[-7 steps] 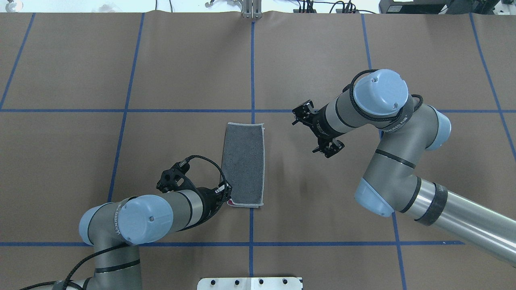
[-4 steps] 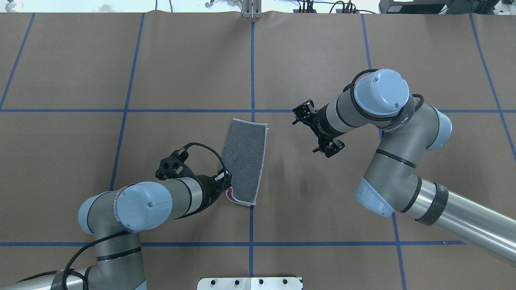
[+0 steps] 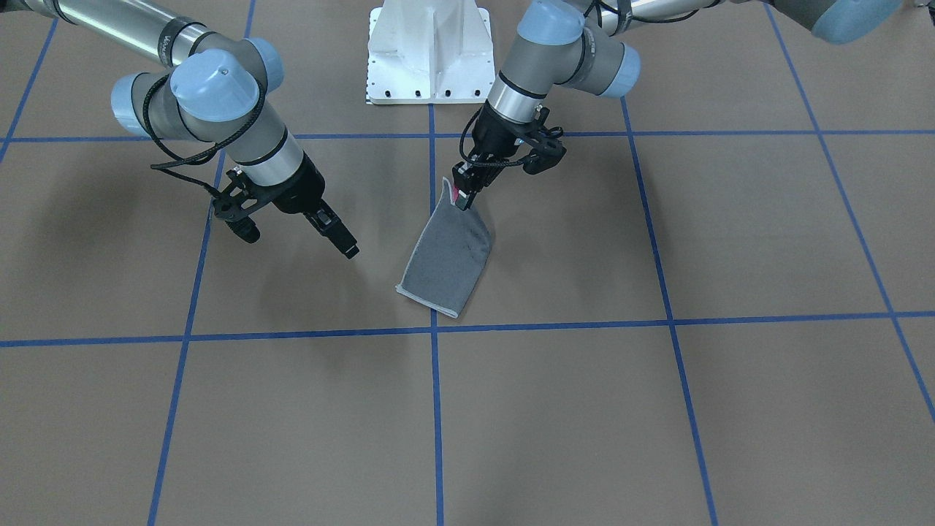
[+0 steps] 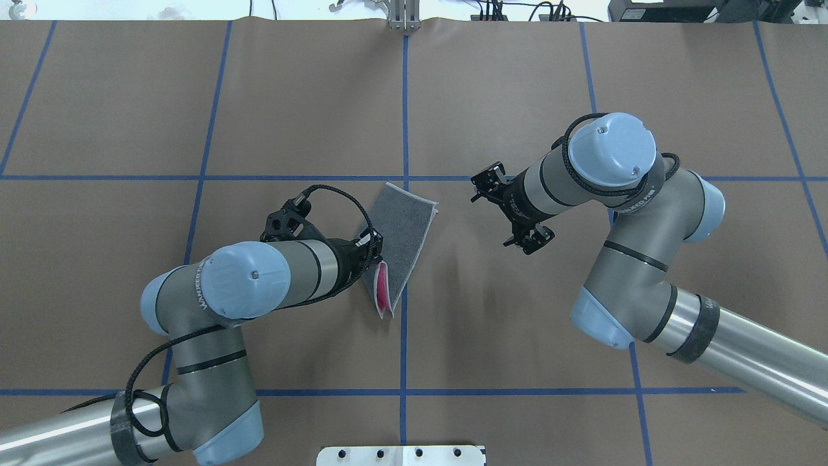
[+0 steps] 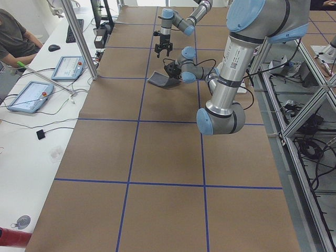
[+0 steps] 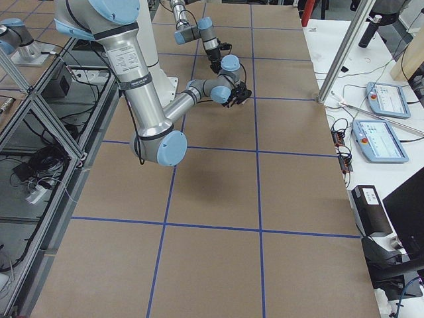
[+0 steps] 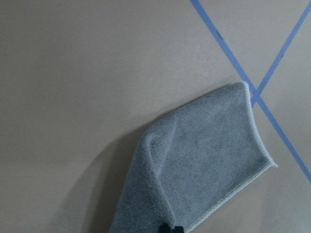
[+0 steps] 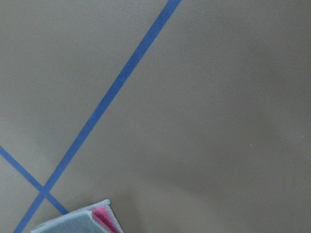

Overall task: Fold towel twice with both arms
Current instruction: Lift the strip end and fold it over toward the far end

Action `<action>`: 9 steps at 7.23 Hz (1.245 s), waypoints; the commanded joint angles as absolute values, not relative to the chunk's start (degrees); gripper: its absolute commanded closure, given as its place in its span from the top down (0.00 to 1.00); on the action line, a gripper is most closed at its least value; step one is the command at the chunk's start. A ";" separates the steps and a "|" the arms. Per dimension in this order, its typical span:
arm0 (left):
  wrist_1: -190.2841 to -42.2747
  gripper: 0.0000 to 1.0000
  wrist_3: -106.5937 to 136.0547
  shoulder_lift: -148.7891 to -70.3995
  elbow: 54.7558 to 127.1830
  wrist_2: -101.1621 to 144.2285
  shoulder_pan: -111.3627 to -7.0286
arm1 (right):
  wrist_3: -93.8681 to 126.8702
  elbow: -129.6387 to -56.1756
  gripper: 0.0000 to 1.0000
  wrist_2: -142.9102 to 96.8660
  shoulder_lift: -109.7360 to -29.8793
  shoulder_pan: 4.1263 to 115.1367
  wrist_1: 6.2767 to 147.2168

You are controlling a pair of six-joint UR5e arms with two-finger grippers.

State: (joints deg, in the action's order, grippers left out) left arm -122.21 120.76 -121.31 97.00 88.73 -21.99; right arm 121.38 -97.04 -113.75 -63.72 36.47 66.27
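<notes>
Your left pincer point(image 3: 462, 199) is gripping one towel point(image 3: 447, 259) corner, so the layers are risking peeling apart. Your right pincer point(image 3: 349, 250) is hovering aside; it's open.

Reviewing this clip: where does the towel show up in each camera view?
Front-facing: the towel at centre, held at one end by the left gripper.
Overhead: towel at centre, over the middle tape line.
Exterior left: towel small, upper centre.
Exterior right: cannot make it out.
Left wrist: towel at lower centre.
Right wrist: towel corner at bottom left.
Shared landmark: the blue tape crossing by its resting end.
</notes>
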 commanded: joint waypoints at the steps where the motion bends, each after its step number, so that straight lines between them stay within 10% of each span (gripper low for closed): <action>1: -122.34 0.00 120.76 -126.37 91.77 88.86 -23.81 | 120.51 -97.38 1.00 -114.69 -65.46 37.95 66.10; 9: -122.78 0.00 119.18 -133.51 81.40 90.26 -29.88 | 113.82 -98.09 1.00 -117.16 -68.99 41.13 66.09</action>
State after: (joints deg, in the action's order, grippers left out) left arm -122.65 119.34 -133.29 82.51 90.25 -29.54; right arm 113.82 -98.09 -117.16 -69.02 41.13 66.06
